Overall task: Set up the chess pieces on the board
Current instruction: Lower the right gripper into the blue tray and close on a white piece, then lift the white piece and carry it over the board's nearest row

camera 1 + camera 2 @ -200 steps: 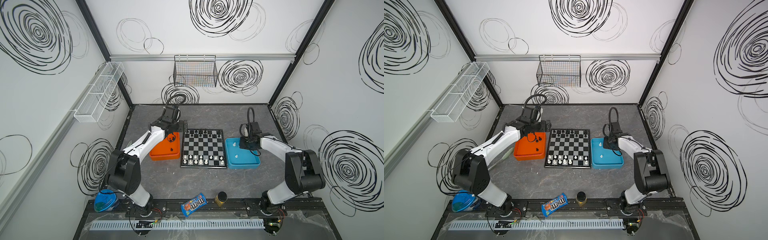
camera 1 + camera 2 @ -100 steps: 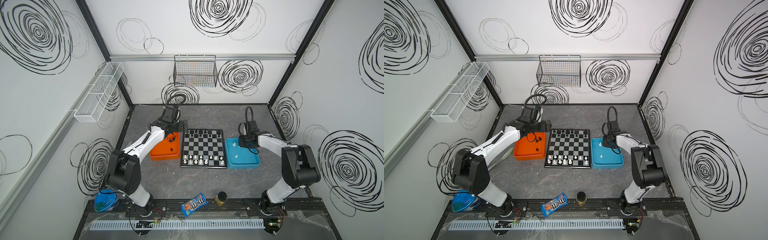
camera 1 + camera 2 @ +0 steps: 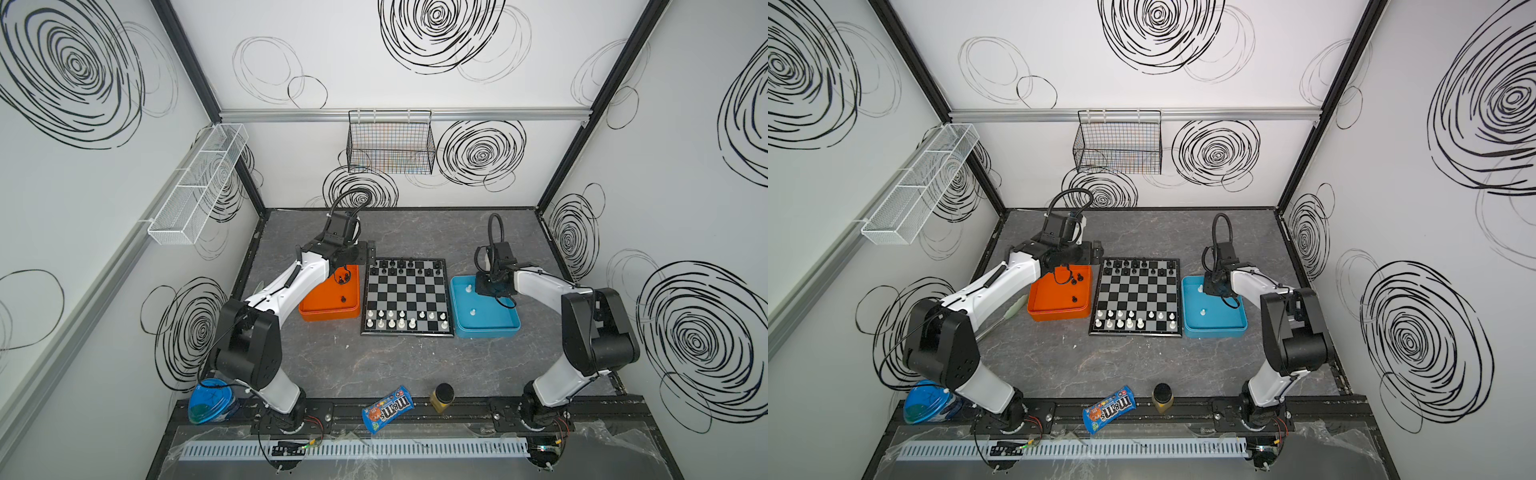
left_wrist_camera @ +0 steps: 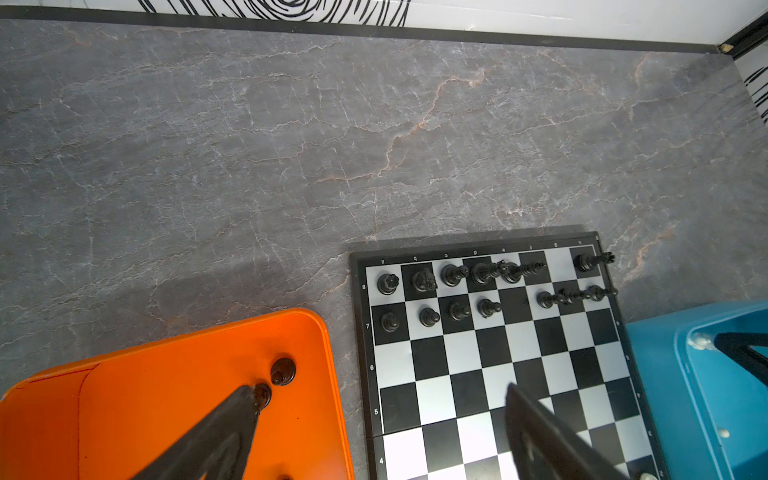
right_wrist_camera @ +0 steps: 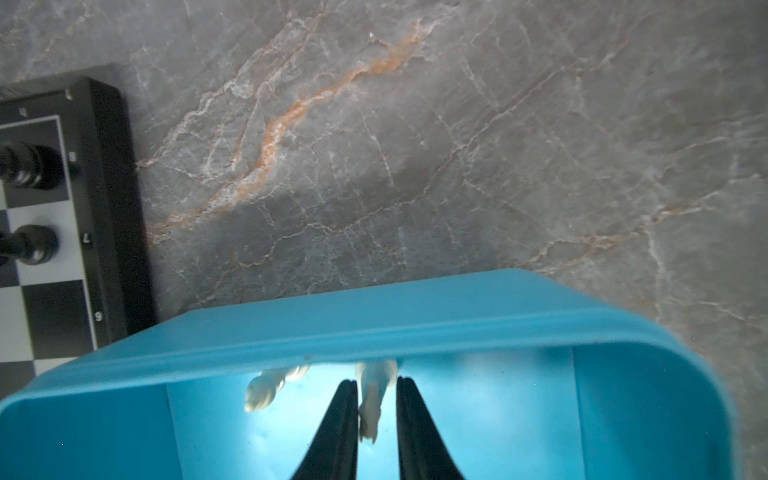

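On the grey counter (image 3: 374, 365), between an orange tray (image 3: 328, 314) and a blue tray (image 3: 486, 330), we find the board (image 3: 405, 297) in both top views: black chess pieces (image 3: 401, 264) on its far two rows, white chess pieces (image 3: 401, 323) on its near two, with gaps in each camp. From above, the right pincer (image 5: 376, 384) hides its own tips inside the blue tray. Only the right wrist view shows the jaws drawn narrow on either side of a white piece (image 5: 372, 399), with a second white piece (image 5: 266, 390) lying just beside it. Whether the jaws already press that piece we cannot tell. A further white piece (image 3: 472, 311), seen only from above, stands apart at mid-tray. The left pincer (image 4: 380, 388) hangs at full spread and empty. The left wrist view sets one finger (image 4: 224, 432) over the orange tray, its tip beside two loose black pieces (image 4: 282, 370), and the other over the board. A narrow strip of counter parts the orange tray from the board's edge; the blue tray sits close against the opposite edge. Open counter runs from the board's far edge to the back wall (image 3: 395, 83), and from its near edge to a candy bag (image 3: 386, 409) and a small jar (image 3: 442, 397)
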You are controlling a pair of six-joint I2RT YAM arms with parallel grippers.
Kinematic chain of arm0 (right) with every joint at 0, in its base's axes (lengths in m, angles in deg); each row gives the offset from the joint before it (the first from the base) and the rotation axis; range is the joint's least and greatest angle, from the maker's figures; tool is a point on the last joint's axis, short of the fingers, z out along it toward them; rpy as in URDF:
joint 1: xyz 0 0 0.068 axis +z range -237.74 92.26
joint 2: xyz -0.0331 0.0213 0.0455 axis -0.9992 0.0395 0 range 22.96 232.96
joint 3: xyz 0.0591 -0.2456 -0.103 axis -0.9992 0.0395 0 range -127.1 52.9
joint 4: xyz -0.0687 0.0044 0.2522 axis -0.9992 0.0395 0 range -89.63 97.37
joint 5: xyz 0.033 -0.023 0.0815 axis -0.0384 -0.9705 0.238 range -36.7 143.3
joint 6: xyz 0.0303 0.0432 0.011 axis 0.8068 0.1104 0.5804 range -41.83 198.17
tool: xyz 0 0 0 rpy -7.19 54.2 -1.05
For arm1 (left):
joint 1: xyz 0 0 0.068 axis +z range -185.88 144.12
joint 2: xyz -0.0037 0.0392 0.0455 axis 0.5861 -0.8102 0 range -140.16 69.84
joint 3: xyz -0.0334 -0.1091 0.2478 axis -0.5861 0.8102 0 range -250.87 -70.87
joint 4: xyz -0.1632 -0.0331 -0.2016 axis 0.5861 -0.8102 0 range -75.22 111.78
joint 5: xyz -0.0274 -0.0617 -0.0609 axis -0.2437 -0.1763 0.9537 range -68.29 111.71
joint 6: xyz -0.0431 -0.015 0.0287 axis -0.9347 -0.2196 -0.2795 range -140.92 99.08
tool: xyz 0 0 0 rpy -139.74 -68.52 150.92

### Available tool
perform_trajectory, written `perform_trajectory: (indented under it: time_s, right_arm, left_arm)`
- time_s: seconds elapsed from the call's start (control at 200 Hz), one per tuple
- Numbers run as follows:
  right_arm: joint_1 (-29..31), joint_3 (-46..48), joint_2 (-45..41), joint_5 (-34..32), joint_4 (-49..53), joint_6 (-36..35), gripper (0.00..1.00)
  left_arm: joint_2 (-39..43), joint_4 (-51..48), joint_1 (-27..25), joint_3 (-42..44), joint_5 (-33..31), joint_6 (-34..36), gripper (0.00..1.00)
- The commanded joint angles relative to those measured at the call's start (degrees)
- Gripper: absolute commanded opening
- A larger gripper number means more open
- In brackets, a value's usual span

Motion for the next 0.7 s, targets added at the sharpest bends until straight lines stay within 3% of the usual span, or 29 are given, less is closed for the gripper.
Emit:
perform_trajectory:
  time_s: [0.0,0.45,0.695]
  right_arm:
    - [0.5,-0.8,0.8,-0.4,-0.2,0.6,0.21]
    - [1.9,-1.2,-0.6,-2.5,1.5,0.8,0.08]
    - [3.8,-2.3,-6.1,-4.8,6.3,0.7,0.05]
  left_arm:
    - [0.2,0.9,0.4,-0.6,0.6,0.3,0.96]
    - [0.0,0.8,0.4,-0.6,0.9,0.2,0.96]
    - [-0.3,0.9,0.4,-0.6,1.0,0.1,0.96]
